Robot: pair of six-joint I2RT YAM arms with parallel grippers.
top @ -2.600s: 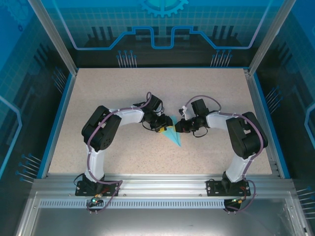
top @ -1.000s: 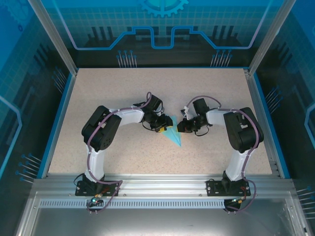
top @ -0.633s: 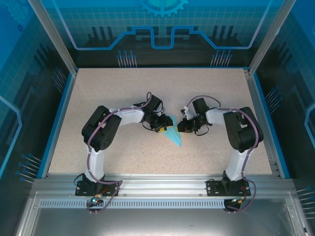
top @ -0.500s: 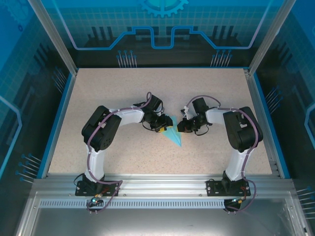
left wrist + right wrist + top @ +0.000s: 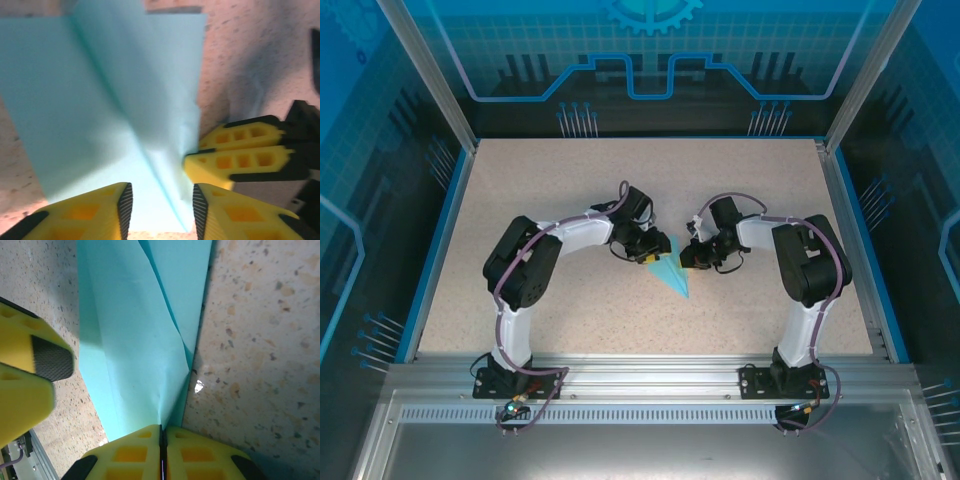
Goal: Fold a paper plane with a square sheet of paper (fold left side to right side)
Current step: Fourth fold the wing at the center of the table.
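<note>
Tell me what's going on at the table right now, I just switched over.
A light-blue paper plane, already folded to a slim pointed dart, lies in the middle of the speckled table. The right hand is shut, pinching the plane between its fingers. The left hand is open, its jaws astride the plane's central crease without clamping it.

My left arm and right arm wear white shells, black joints and purple cables; my fingers are yellow, honeycombed, black-padded.
</note>
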